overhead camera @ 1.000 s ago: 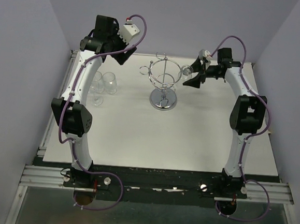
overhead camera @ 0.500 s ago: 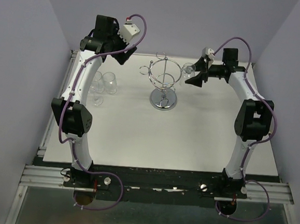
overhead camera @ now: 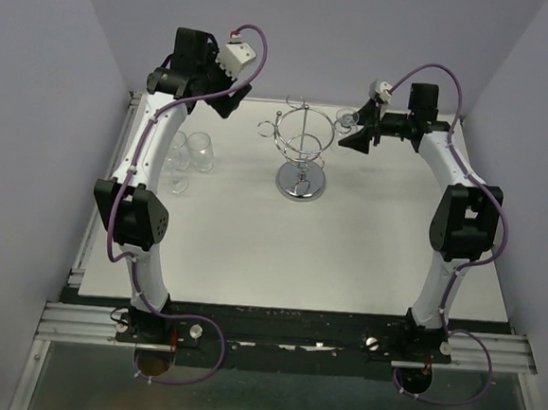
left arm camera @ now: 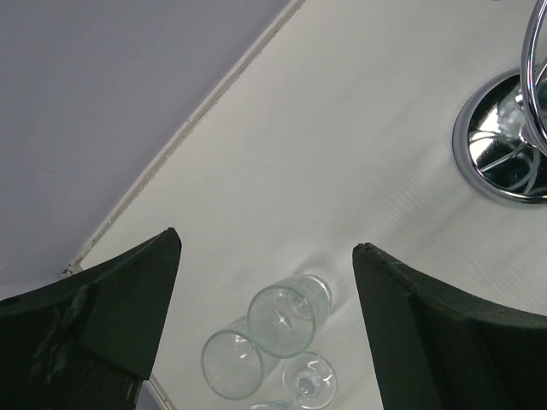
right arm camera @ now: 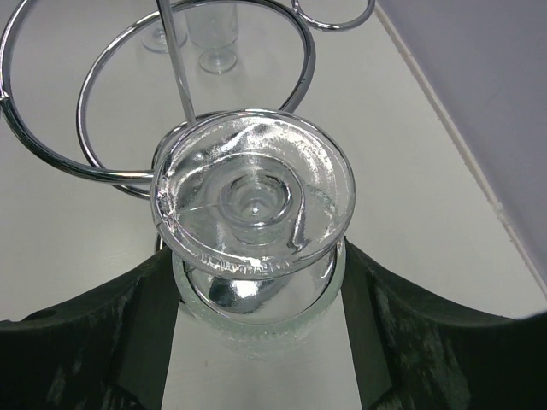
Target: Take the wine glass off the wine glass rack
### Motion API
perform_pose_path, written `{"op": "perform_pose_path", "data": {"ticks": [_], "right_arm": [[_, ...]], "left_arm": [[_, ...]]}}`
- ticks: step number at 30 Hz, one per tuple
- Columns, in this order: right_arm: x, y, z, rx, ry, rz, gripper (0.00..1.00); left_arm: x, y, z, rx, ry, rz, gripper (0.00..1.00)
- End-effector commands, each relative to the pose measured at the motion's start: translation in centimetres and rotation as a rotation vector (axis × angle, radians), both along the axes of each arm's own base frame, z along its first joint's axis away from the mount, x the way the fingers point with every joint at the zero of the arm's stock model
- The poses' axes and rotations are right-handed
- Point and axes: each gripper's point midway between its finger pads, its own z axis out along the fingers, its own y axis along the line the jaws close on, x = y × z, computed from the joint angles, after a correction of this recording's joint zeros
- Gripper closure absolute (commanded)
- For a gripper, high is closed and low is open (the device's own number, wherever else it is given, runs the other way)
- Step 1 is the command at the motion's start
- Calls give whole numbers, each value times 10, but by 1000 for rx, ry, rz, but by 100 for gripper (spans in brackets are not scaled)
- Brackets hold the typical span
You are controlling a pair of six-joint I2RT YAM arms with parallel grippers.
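Hanging foot-up, the wine glass (right arm camera: 254,201) is pinched at its bowl by the right gripper (right arm camera: 256,325), just right of the wine glass rack (overhead camera: 300,148) in the overhead frame. Its long axis is seen upright; the foot seems level with the nearest loop, though whether it is clear cannot be told. A pull towards the frame's right edge is judged needed. The left gripper (left arm camera: 266,246) is held spread at upper left, well apart.

White table (overhead camera: 251,251): plain matte top | Clear glasses (overhead camera: 199,152): three, close together at the table's ten o'clock, near its edge | Lavender walls (overhead camera: 35,101): at nine, twelve and three o'clock | Metal rail (overhead camera: 75,320): at six o'clock
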Motion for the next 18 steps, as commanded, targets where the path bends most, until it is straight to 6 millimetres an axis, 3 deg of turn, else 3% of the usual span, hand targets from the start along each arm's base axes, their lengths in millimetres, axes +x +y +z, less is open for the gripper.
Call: {"op": "perform_pose_path", "data": {"ticks": [1, 9, 15, 18], "right_arm": [[12, -9, 23, -20, -87, -62, 99], [17, -15, 19, -5, -44, -116, 99], [21, -22, 0, -4, 21, -172, 99], [21, -23, 5, 38, 45, -193, 99]], "left_arm": [[-3, -6, 0, -32, -4, -22, 1], [-12, -7, -8, -32, 0, -34, 1], [-15, -8, -7, -39, 0, -44, 1], [-14, -8, -5, -34, -7, -48, 1]]}}
